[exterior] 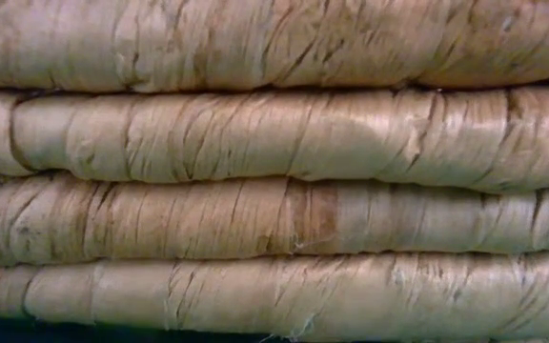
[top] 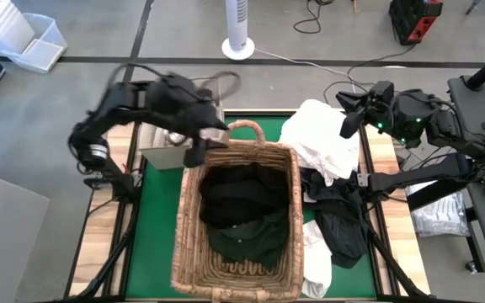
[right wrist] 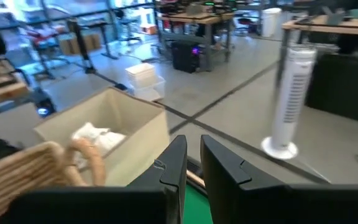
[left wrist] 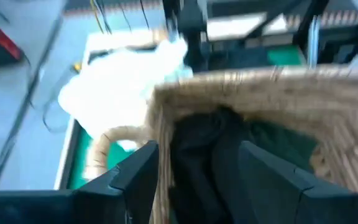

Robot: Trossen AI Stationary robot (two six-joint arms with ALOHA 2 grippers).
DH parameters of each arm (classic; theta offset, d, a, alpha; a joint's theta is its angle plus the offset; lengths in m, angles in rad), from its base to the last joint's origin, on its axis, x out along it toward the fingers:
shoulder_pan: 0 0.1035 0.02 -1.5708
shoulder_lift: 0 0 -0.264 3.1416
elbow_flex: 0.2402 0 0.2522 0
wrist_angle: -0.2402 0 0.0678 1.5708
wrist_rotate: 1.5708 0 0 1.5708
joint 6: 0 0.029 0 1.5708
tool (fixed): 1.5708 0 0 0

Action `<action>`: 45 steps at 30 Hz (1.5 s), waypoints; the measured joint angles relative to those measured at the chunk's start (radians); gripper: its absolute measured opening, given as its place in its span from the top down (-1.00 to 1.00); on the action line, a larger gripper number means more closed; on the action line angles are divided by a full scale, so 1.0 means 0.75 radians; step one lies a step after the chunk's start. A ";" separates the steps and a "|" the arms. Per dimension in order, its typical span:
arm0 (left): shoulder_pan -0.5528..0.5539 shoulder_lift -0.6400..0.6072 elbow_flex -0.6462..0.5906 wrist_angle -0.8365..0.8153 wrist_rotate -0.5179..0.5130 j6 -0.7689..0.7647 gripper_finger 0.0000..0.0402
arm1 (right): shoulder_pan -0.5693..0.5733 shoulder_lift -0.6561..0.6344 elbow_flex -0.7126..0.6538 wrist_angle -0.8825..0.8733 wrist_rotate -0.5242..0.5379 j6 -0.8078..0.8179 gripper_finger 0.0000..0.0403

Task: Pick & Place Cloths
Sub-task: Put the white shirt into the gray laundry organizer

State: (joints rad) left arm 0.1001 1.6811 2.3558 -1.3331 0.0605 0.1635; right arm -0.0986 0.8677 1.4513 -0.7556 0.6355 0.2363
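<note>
high view shows the left gripper (top: 199,151), fingers apart and empty, over the wicker basket (top: 194,198) rim beside the black cloths (top: 236,198), so it may snag the rim.

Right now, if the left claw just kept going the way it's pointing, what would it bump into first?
Probably the dark cloths inside the wicker basket: the left gripper looks open and aims into it. Depth is unclear.
</note>
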 joint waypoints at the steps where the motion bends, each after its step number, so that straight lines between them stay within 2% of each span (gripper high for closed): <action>1: 0.000 -0.027 0.000 0.017 0.000 -0.011 0.02 | 0.000 0.000 0.000 0.011 -0.021 0.000 0.81; 13: -0.002 -0.209 -0.003 0.083 -0.042 -0.097 0.02 | 0.001 0.029 0.000 -0.015 -0.407 0.011 0.81; 20: -0.004 -0.286 -0.003 0.127 -0.049 -0.127 0.03 | 0.003 0.093 0.000 -0.223 -0.553 0.050 0.81; 26: -0.024 -0.335 -0.007 0.139 -0.071 -0.134 0.03 | 0.003 0.104 0.000 -0.466 -0.571 0.128 0.81; 31: -0.052 -0.348 -0.052 0.150 -0.071 -0.133 0.03 | 0.003 0.097 0.000 -0.492 -0.570 0.146 0.81; 36: -0.097 -0.410 -0.236 0.301 -0.069 -0.131 0.03 | 0.003 0.095 0.000 -0.492 -0.555 0.142 0.81; 45: -0.130 -0.693 -0.812 0.823 -0.067 -0.155 0.03 | 0.003 0.095 0.000 -0.492 -0.534 0.140 0.81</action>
State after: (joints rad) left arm 0.0029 1.1610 1.7470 -0.7162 0.0099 0.0472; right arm -0.0967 0.9390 1.4513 -1.1248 0.2348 0.3416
